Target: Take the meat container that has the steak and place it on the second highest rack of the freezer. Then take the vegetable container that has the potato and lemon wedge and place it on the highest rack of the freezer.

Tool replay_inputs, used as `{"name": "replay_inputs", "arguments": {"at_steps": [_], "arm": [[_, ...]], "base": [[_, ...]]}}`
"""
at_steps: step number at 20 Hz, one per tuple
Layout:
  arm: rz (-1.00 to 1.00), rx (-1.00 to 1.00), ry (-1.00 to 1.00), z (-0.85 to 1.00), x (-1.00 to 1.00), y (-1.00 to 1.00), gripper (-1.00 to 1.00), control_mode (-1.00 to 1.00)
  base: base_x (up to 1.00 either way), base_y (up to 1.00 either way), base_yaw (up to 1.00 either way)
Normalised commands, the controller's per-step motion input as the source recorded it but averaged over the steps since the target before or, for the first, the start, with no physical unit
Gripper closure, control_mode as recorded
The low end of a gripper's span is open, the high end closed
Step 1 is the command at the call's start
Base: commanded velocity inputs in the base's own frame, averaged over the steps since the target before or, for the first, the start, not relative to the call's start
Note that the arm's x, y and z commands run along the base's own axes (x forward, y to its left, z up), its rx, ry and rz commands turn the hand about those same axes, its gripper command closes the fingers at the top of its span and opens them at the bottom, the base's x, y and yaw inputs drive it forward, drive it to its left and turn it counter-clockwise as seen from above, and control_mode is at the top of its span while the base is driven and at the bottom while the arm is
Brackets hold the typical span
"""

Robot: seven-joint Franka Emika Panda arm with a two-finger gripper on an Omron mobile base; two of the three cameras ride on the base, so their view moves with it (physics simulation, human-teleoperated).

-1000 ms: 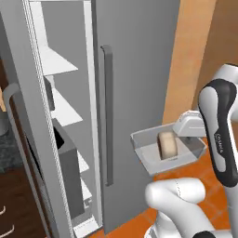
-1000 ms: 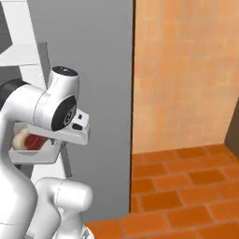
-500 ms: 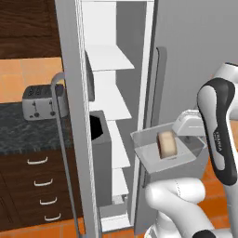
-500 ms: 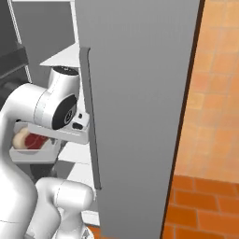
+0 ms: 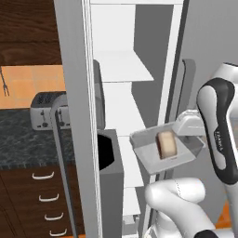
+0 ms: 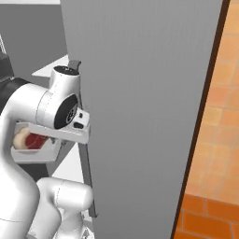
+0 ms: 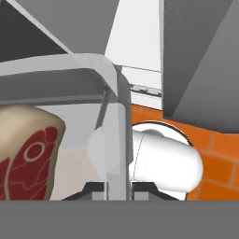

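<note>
**Steak container held in the air before the open freezer**

The steak (image 5: 167, 144) sits inside a shallow pale grey meat container (image 5: 149, 158), standing on its tan edge in the left base view and showing its red, marbled face in the hand view (image 7: 28, 161). From the right base view a strip of the red face (image 6: 32, 141) shows inside the tray, just left of the arm's wrist. The container is off every surface, held level in the air at about the arm's mid height.

The gripper (image 7: 115, 184) is clamped together on the container's right wall: in the hand view the thin grey rim runs down between the two dark finger tips, which sit tight against it on either side. In the left base view the white hand (image 5: 190, 124) meets the tray at its right, far corner.

Just behind and to the left of the tray stands the freezer (image 5: 74, 93), its door swung open toward the near left, with the long handle (image 5: 60, 153) on that door. The white interior shows shelves stacked one above another; the highest rack (image 5: 122, 66) in view lies well above the tray, and the next one down (image 5: 123, 109) is a little above the tray's level. A dark bin (image 5: 108, 153) sits lower in the compartment, left of the tray.

Farther left, a grey toaster (image 5: 44, 110) rests on a dark speckled counter (image 5: 28, 144), over dark wood drawers (image 5: 28, 195) with pale handles.
</note>
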Motion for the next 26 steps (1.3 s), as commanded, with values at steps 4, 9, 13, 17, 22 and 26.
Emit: {"name": "replay_inputs", "arguments": {"at_steps": [4,9,13,17,22,26], "arm": [[-0.27,0.41,0.04,0.1,-0.54,-0.01,1.0,-1.0],[-0.66,0.24,0.02,-0.03,0.09,0.16,1.0,-1.0],[-0.66,0.08,0.02,-0.02,0.35,0.25,1.0,-1.0],[-0.58,0.06,0.07,0.0,0.34,0.07,1.0,-1.0],[-0.35,0.01,0.18,0.0,0.64,0.32,1.0,-1.0],[-0.13,0.0,0.2,-0.01,0.87,0.47,1.0,-1.0]], "base": [[0.0,0.0,0.0],[0.0,0.0,0.0],[0.0,0.0,0.0],[0.0,0.0,0.0],[0.0,0.0,0.0],[0.0,0.0,0.0]]}}
